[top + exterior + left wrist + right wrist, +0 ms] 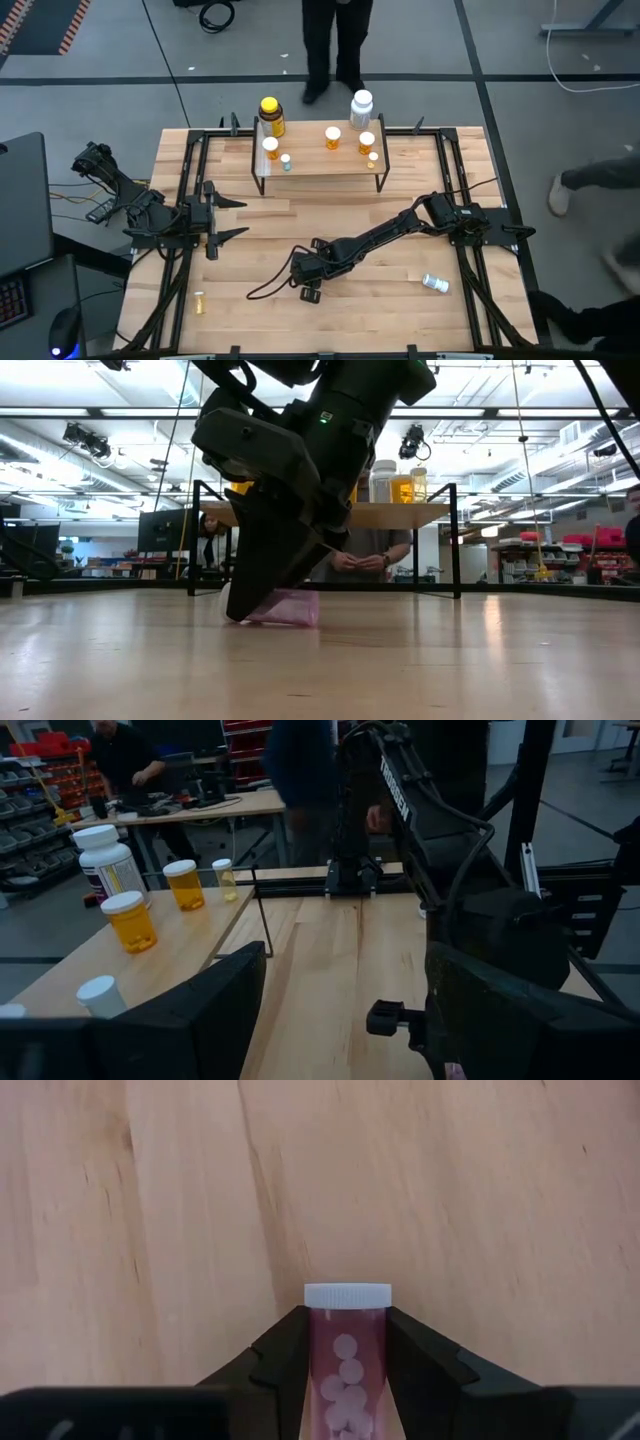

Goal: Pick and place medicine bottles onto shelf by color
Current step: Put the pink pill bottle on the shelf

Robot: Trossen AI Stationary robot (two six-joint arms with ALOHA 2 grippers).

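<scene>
pink vial (346,1370), white-capped with pale tablets inside, lies on the worktop (400,300) pinched between the two dark fingers (278,1360) of the right pincer (303,283), its cap poking out past the fingertips. in the low view the same pincer (262,605) leans down onto the wood with the pink vial (286,606) at its tip. off to that pincer's side, near the worktop's edge, a small white bottle (435,284) lies on its side, what looks like a label on it. well beyond the pincer stands the shelf (320,160), carrying the big yellow bottle (271,116), the big white bottle (361,108) and several orange vials (333,138). a tiny yellow vial (199,302) sits near the front corner. the left pincer (228,218) waits by the shelf, fingers spread.
</scene>
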